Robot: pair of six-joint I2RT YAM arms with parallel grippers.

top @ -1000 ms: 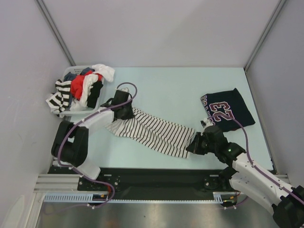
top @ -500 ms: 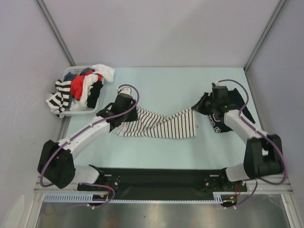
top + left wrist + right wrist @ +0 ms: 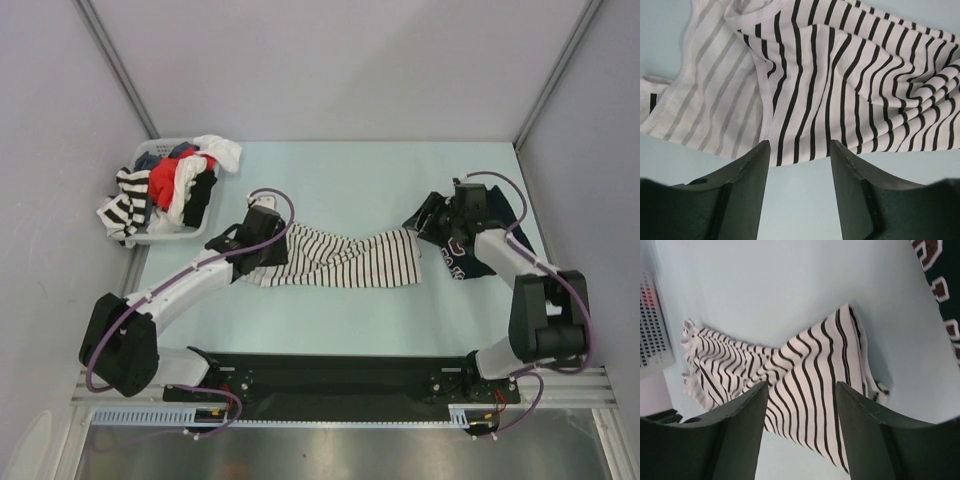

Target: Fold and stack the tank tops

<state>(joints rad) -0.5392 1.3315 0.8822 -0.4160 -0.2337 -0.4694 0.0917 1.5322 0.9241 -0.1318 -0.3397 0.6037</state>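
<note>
The white striped tank top [image 3: 340, 260] lies rumpled across the middle of the table, its fabric doubled over itself. My left gripper [image 3: 256, 243] hovers open at its left end; in the left wrist view, bare table shows between the fingers [image 3: 800, 150] and the striped cloth [image 3: 840, 75] lies just beyond. My right gripper [image 3: 419, 222] stands open above the top's right end, with the stripes [image 3: 810, 375] showing between its fingers [image 3: 801, 387]. The navy jersey [image 3: 487, 262] lies at the right, partly under my right arm, and its lettering [image 3: 940, 270] shows in the right wrist view.
A white laundry basket [image 3: 165, 236] heaped with mixed clothes [image 3: 175, 185] stands at the table's left rear, and its perforated wall [image 3: 655, 325] appears in the right wrist view. Walls enclose the table on three sides.
The right gripper carried the striped top's end from the near edge up toward the jersey, then opened and let go. The left gripper also opened and released the cloth.
</note>
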